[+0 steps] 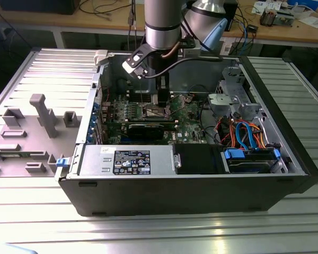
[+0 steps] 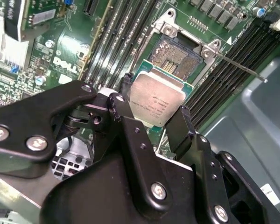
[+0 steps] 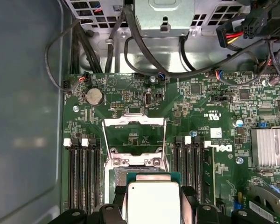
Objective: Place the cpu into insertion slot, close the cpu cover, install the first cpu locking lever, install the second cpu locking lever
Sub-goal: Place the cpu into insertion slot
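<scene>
The cpu [image 2: 156, 95], faint print on top, is pinched by the hand [image 2: 151, 112] close to the uncovered insertion slot [image 2: 175, 56].

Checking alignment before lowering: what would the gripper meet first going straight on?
Likely the open insertion slot; the gripper holds the cpu just short of it, though depth is unclear.

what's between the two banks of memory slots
In the second wrist view: the open insertion slot, and the cpu held by the gripper, partly in front of it.
</scene>
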Motion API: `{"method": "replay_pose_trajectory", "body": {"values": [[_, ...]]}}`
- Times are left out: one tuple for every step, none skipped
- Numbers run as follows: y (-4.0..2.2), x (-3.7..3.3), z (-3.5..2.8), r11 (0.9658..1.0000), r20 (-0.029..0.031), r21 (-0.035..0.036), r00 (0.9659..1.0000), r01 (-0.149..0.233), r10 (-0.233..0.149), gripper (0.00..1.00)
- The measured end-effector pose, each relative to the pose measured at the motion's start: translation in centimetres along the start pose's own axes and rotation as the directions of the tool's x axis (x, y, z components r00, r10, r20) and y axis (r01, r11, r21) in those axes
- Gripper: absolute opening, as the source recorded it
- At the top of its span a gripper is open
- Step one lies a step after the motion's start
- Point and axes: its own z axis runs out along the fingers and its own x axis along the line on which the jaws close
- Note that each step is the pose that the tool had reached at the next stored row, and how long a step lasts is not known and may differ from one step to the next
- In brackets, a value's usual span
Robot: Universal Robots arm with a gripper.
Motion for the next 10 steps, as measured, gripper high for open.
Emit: {"method": "replay_pose_trajectory", "body": {"values": [[-0.02, 0.08, 0.11, 1.0000, 0.0000, -0.0001, 1.0000, -0.001, 0.001, 0.54], [-0.03, 0.19, 0.30, 1.0000, -0.0001, -0.0001, 1.0000, 0.000, 0.000, 0.54], [-0.07, 0.32, 0.48, 1.0000, -0.0002, 0.0000, 1.0000, 0.000, 0.000, 0.54], [-0.13, 0.39, 0.63, 1.0000, -0.0003, -0.0001, 1.0000, 0.001, -0.001, 0.54], [-0.21, 0.43, 0.78, 1.0000, -0.0005, -0.0001, 1.0000, 0.003, -0.003, 0.54], [-0.30, 0.48, 0.96, 1.0000, -0.0005, 0.0000, 1.0000, 0.003, -0.003, 0.54], [-0.34, 0.52, 1.09, 1.0000, -0.0005, 0.0000, 1.0000, 0.004, -0.004, 0.54], [-0.36, 0.60, 1.33, 1.0000, -0.0006, 0.0000, 1.0000, 0.004, -0.004, 0.54], [-0.37, 0.64, 1.56, 1.0000, -0.0005, 0.0000, 1.0000, 0.004, -0.004, 0.54], [-0.39, 0.67, 1.79, 1.0000, -0.0005, 0.0000, 1.0000, 0.004, -0.004, 0.54]]}}
